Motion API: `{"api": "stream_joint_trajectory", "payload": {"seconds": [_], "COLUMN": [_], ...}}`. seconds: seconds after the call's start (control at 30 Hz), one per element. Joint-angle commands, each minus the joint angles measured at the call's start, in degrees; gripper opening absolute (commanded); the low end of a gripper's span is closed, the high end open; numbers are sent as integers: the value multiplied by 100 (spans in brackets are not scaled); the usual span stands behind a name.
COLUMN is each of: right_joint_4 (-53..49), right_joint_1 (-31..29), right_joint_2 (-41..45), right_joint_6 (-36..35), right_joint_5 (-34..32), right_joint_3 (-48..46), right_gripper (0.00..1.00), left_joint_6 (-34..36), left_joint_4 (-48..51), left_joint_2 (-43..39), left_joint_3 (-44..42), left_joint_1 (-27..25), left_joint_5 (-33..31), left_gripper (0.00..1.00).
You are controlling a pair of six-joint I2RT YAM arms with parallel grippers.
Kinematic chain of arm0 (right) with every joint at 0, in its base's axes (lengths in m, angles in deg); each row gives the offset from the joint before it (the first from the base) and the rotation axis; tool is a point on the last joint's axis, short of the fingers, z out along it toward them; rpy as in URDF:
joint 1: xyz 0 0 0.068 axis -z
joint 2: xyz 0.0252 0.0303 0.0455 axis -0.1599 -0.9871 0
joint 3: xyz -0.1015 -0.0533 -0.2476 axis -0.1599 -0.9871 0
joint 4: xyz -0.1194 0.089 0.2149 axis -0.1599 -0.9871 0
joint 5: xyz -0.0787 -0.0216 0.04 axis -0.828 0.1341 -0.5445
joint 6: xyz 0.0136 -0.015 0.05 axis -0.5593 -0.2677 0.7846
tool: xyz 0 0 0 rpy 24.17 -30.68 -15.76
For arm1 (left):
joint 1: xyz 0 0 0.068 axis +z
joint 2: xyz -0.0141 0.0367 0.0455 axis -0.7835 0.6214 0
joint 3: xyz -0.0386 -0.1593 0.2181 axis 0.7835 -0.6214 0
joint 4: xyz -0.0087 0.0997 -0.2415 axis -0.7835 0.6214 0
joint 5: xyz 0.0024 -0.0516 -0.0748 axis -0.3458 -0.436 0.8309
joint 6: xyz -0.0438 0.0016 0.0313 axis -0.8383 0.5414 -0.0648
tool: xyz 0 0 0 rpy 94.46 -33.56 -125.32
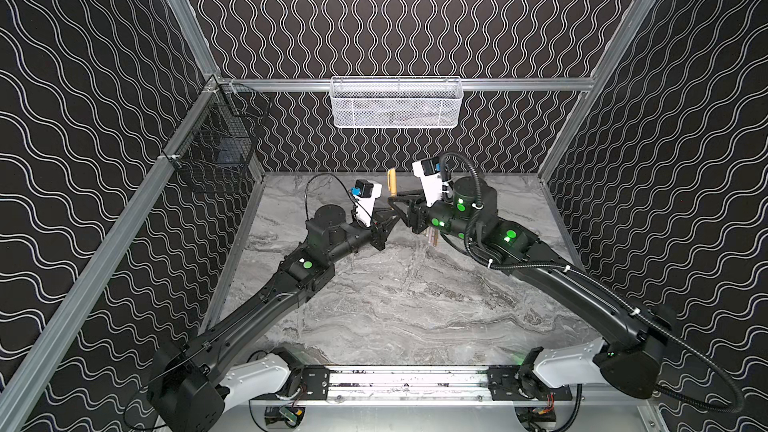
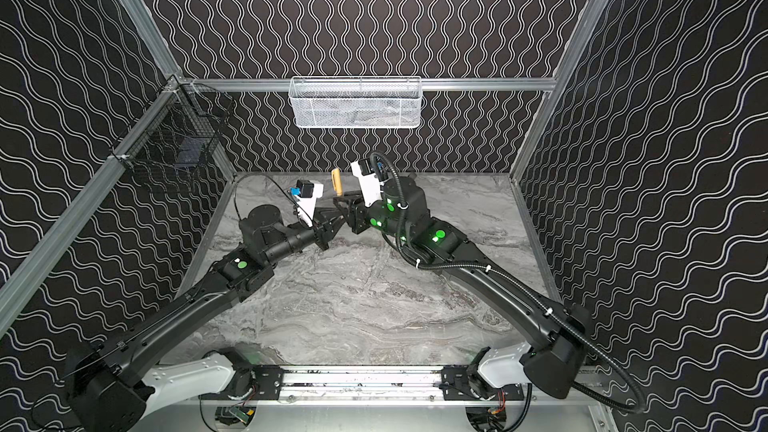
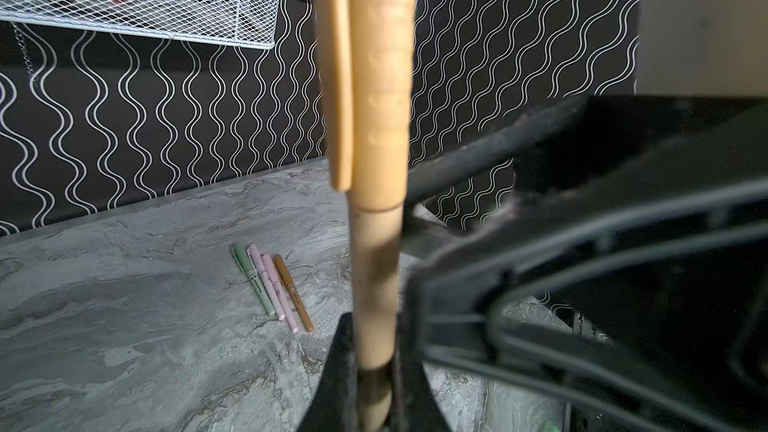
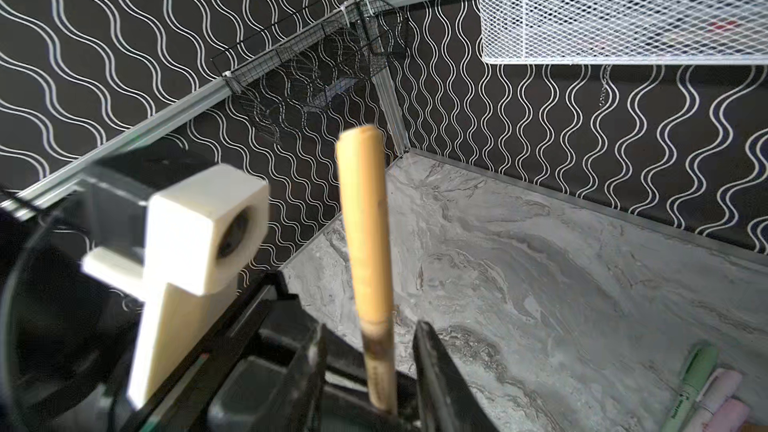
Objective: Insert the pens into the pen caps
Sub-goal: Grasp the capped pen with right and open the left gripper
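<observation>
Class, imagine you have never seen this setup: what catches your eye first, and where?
A tan-brown pen, cap on, stands roughly upright in mid-air toward the back, the left claw shut on its lower end and the right claw open around it. Four capped pens lie side by side on the marble table; a white mesh basket hangs on the back wall.

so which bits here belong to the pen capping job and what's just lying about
Job: slim tan-brown pen wearing its cap, in the left gripper; lying together, a pale green pen, two pale pink pens, a brown pen.
Just there: white mesh basket, black wire basket, both on the walls.
</observation>
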State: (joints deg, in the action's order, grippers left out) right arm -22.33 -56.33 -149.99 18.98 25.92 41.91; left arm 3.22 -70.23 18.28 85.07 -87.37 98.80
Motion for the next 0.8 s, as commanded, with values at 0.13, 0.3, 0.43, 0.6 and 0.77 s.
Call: {"api": "stream_joint_trajectory", "payload": {"seconds": [0.13, 0.3, 0.43, 0.6, 0.77], "right_joint_4": [257, 317, 418, 449, 722], "right_joint_1": [3, 1, 3, 173, 861], "right_joint_2": [-108, -65, -19, -63, -15], "right_joint_6": [46, 101, 138, 251, 1005], "right_joint_5": [85, 236, 145, -161, 300], "right_joint_3": [70, 107, 115, 377, 344], "right_gripper": [16, 0, 0, 0, 0], "left_joint_6": [-75, -96, -121, -112, -112], "left_joint_4": [-310, -268, -208, -201, -64], "left_joint_2": [-14, 21, -17, -168, -358], "left_joint_3": [3, 47, 32, -36, -66], "left_joint_1": [9, 10, 8, 10, 4], "left_joint_5": [121, 168, 33, -205, -608], "left_gripper": [0, 4, 51, 89, 96]}}
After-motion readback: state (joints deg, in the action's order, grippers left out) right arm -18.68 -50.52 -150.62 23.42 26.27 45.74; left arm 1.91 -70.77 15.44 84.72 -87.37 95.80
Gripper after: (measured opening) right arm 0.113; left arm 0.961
